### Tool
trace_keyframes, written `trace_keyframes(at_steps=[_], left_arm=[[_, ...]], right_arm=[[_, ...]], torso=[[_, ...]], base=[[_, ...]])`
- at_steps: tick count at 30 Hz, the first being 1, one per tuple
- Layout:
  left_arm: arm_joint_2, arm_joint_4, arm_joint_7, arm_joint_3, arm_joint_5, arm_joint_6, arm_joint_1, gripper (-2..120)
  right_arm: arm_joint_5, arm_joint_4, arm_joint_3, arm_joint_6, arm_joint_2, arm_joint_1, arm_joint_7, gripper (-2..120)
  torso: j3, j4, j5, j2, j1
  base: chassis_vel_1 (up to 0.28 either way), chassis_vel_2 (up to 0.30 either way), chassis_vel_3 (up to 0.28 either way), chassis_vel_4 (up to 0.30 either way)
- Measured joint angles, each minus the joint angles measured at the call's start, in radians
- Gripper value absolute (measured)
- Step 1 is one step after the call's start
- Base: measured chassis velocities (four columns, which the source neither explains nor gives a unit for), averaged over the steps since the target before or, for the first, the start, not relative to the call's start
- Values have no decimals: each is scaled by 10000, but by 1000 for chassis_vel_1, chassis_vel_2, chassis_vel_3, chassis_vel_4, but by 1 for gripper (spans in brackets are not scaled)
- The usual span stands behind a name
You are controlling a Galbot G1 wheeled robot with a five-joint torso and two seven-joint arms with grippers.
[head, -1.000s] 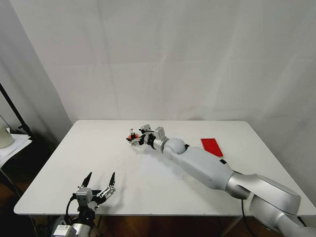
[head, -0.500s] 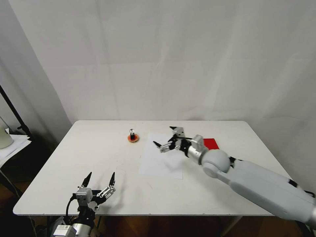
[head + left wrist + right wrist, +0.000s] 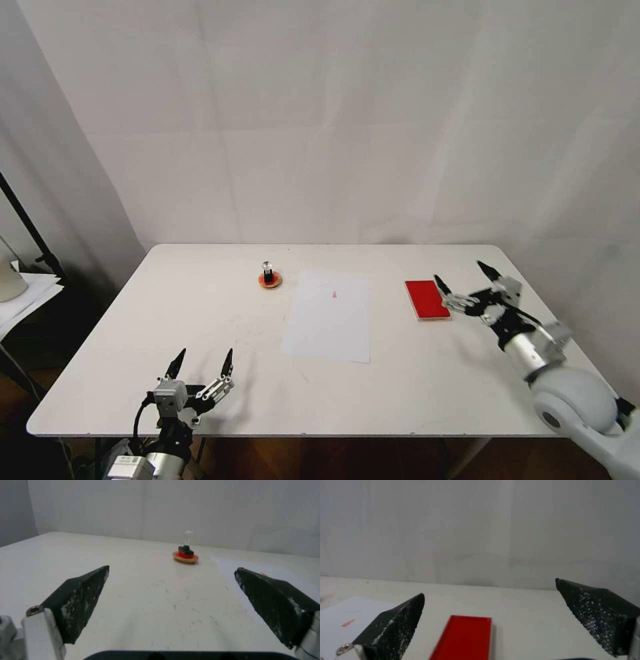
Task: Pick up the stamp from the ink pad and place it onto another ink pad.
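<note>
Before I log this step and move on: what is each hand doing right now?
Left hand: open, empty, at the table's near left edge.
Right hand: open, empty, beside the ink pad.

Right pincer [image 3: 490, 592] gapes above red ink pad [image 3: 463, 637].

Head camera high over the white table [image 3: 200, 313], both wrist cameras low, facing the backdrop

Stamp [image 3: 267, 270] stands upright on the round pad [image 3: 269, 281] near the desk's [image 3: 200, 320] far edge, open desk all around it. Paper [image 3: 329, 325] mid-desk lies flat (no barrier). Right gripper [image 3: 465, 283], fingers spread, hangs just beside the red pad [image 3: 427, 299] toward the right edge.
</note>
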Motion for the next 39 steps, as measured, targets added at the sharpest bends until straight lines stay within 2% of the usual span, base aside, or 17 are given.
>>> trace_keyframes(at_steps=[1,4,5,6,9,11,13,14,17,29,39], left_arm=[[0,0,0,0,0,0,0,100],[0,0,0,0,0,0,1,100],[0,0,0,0,0,0,0,100],[0,0,0,0,0,0,0,100],[0,0,0,0,0,0,-2,100],[0,1,1,1,0,0,-3,100],[0,0,1,1,0,-1,0,100],[0,0,0,0,0,0,1,100],[0,1,0,0,0,0,-1,100],[0,0,0,0,0,0,0,100],[0,0,0,0,0,0,0,100]], right_arm=[[0,0,0,0,0,0,0,100],[-1297,302,1725,320,1206,-2004,-58,100],[-1586,408,2102,401,1563,-2473,-120,100],[-1586,408,2102,401,1563,-2473,-120,100],[-2368,891,3082,727,2999,-4080,-387,100],[-2619,1252,3244,807,3602,-4579,-437,100],[-2730,1379,3247,825,3779,-4736,-451,100],[-3235,1683,3188,843,4220,-5082,-476,100],[-4011,1933,2968,912,4602,-5321,-491,100],[-4074,2032,2516,833,4749,-5088,-560,100],[-3862,1925,2467,803,4738,-4963,-1226,100]], torso=[[0,0,0,0,0],[-1,1,-11,1,-1],[-1,4,-12,1,0],[-1,4,-12,1,0],[0,-5,-7,1,-1],[-1,-5,-13,1,-2],[-1,-6,-13,1,-2],[-1,-2,-14,1,-2],[0,1,-14,1,0],[1,1,-10,0,1],[1,-1,-11,0,1]], base=[[0,0,0,0],[0,0,0,0],[0,0,0,0],[0,0,0,0],[0,0,0,0],[0,0,0,0],[0,0,0,0],[0,0,0,0],[0,0,0,0],[0,0,0,0],[0,0,0,0]])
